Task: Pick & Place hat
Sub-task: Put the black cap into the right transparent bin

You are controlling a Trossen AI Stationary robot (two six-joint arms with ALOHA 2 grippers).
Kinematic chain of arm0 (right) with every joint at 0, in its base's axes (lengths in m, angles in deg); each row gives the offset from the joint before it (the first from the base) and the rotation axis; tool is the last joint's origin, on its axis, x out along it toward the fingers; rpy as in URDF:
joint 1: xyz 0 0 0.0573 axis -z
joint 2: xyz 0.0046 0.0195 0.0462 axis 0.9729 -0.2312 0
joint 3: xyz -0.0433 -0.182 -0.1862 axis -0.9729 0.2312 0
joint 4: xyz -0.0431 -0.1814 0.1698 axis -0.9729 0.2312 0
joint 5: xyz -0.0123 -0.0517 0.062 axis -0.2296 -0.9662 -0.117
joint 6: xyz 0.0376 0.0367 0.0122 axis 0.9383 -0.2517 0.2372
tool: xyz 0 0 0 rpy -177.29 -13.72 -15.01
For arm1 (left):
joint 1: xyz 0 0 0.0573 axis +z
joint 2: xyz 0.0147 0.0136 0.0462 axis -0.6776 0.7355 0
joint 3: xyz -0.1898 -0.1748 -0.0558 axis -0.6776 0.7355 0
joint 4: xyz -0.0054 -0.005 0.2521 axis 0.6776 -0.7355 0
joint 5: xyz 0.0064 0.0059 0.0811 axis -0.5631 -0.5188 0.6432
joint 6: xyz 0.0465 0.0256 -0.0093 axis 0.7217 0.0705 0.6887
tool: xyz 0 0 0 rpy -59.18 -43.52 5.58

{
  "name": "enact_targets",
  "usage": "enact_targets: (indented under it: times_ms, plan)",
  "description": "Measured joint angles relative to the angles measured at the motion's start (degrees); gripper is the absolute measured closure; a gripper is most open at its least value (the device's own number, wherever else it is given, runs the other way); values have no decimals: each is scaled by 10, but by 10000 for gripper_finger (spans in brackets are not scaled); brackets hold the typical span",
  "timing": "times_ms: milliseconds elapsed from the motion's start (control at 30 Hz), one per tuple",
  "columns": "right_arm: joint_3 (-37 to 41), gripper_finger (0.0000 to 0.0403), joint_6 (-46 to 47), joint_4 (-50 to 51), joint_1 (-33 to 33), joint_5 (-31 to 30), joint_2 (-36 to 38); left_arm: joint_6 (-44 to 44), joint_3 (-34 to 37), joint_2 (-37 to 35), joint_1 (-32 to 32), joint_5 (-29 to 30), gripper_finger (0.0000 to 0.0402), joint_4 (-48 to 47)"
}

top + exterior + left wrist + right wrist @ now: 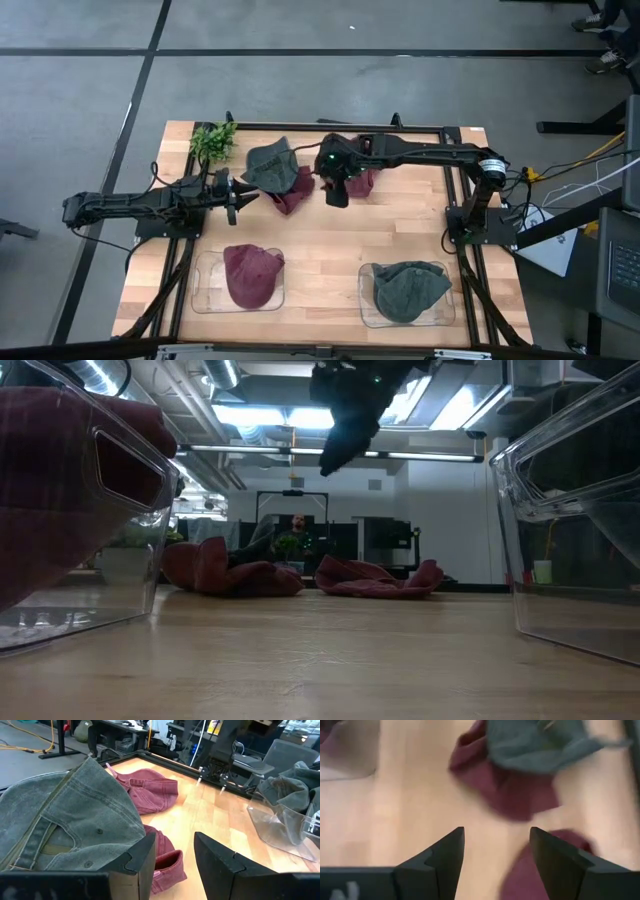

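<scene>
A grey-green hat (270, 163) lies on a maroon hat (293, 192) near the table's far edge. The pair also shows in the left wrist view, the grey-green hat (75, 815) above the maroon hat (167, 862). A second maroon hat (360, 183) lies to their right, on the wood. My left gripper (240, 196) is open and level, just left of the pile; its fingers (145, 855) stand beside the grey-green hat without touching it. My right gripper (338, 190) is open and hangs high above the table (350, 420). It points down between the two maroon hats (510, 795).
Two clear bins stand at the near edge: the left bin (205, 300) holds a maroon hat (252, 275), the right bin (368, 312) a grey-green hat (410, 288). A small green plant (213, 140) stands at the far left corner. Bare wood (320, 250) lies between the bins and the hats.
</scene>
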Motion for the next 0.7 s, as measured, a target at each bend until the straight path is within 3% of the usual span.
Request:
enact_targets:
  times_ms: [467, 700]
  plan:
    - [-3, 179, -325, -122, -15, -8, -20, 0, 0, 0, 0, 0, 272, 0]
    - [-3, 179, -355, -205, -16, -8, -68, 0, 0, 0, 0, 0, 272, 0]
